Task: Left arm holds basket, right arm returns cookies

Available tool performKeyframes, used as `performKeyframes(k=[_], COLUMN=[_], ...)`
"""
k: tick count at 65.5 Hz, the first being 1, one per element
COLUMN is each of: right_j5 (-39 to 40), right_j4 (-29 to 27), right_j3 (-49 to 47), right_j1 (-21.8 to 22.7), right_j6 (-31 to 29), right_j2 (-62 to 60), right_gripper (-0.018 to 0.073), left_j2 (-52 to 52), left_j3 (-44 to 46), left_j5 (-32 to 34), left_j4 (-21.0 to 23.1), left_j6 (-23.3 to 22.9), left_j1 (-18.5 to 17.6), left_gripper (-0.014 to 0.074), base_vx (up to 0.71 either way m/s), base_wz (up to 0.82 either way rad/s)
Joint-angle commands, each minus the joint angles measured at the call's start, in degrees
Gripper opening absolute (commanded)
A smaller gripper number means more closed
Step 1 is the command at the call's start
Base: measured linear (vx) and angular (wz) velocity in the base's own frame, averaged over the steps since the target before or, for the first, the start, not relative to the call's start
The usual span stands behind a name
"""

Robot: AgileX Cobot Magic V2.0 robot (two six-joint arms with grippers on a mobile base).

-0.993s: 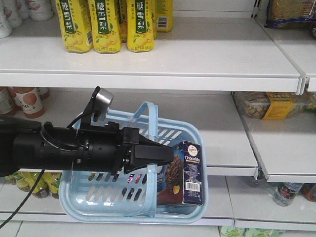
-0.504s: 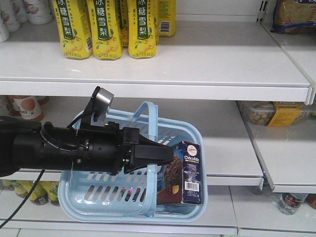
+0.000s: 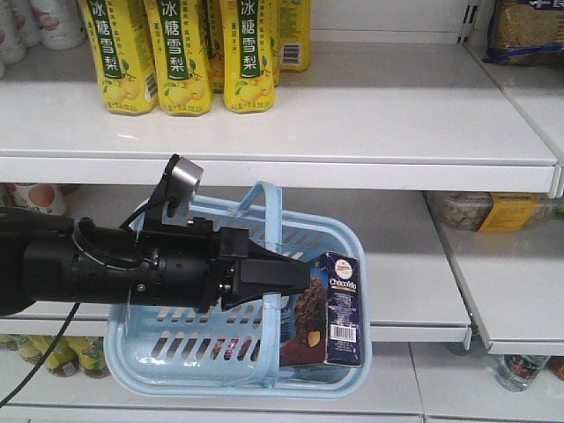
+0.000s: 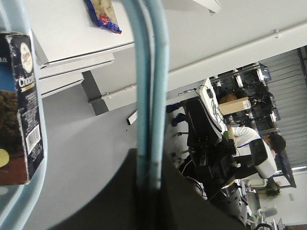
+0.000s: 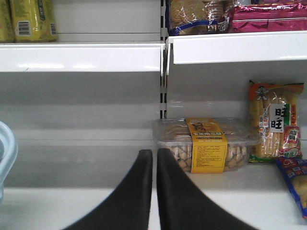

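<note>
The light blue basket (image 3: pixel 176 361) hangs in front of the middle shelf. Both its hoop handles (image 4: pixel 149 72) are pinched in my left gripper (image 3: pixel 300 278), which is shut on them. In the left wrist view the handles run straight down into the dark jaws of the left gripper (image 4: pixel 148 167). The cookies (image 3: pixel 339 308), a dark navy box, stand upright in the basket's right end; the cookies (image 4: pixel 21 105) also show at that view's left edge. My right gripper (image 5: pixel 154 155) is shut on nothing, pointing at the middle shelf, with the basket rim (image 5: pixel 5 148) at far left.
Yellow drink bottles (image 3: pixel 181 53) line the top shelf. A clear snack tub with a yellow label (image 5: pixel 206 146) sits just right of the shelf divider (image 5: pixel 163 81), with snack packets (image 5: pixel 276 124) beside it. Biscuit packs (image 5: pixel 196 14) lie on the upper right shelf.
The shelves and bottles have slid downward in the front view, while the left arm and basket keep their place in the frame. The grip on the handles is unchanged.
</note>
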State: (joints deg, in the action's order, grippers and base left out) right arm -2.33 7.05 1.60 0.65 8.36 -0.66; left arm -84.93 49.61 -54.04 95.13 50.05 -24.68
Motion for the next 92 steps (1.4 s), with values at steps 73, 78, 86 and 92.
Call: performKeyframes(k=[73,78,86,92], right_j5=[4.16,4.16,4.16,4.16], right_j4=[0.36,0.36,0.36,0.36], right_j3=[1.03,1.03,1.03,1.03], right_j1=[-0.08,-0.08,-0.08,-0.08], right_j6=[-0.4,-0.4,-0.4,-0.4], right_j2=[-0.69,-0.69,-0.69,-0.69], right_gripper=[-0.0009,-0.0009,-0.0009,-0.0009], left_j2=[2.45,2.45,2.45,2.45], left_j3=[2.07,2.07,2.07,2.07], left_j5=[-3.24,-3.24,-3.24,-3.24], left_j4=[6.8,6.8,6.8,6.8], left_j6=[1.22,1.22,1.22,1.22], left_j1=[-0.36,-0.36,-0.36,-0.36], left_gripper=[-0.0003,-0.0003,-0.0003,-0.0003], base_vx=[0.03,0.02,0.01,0.0], base_wz=[-0.01,-0.01,0.01,0.0])
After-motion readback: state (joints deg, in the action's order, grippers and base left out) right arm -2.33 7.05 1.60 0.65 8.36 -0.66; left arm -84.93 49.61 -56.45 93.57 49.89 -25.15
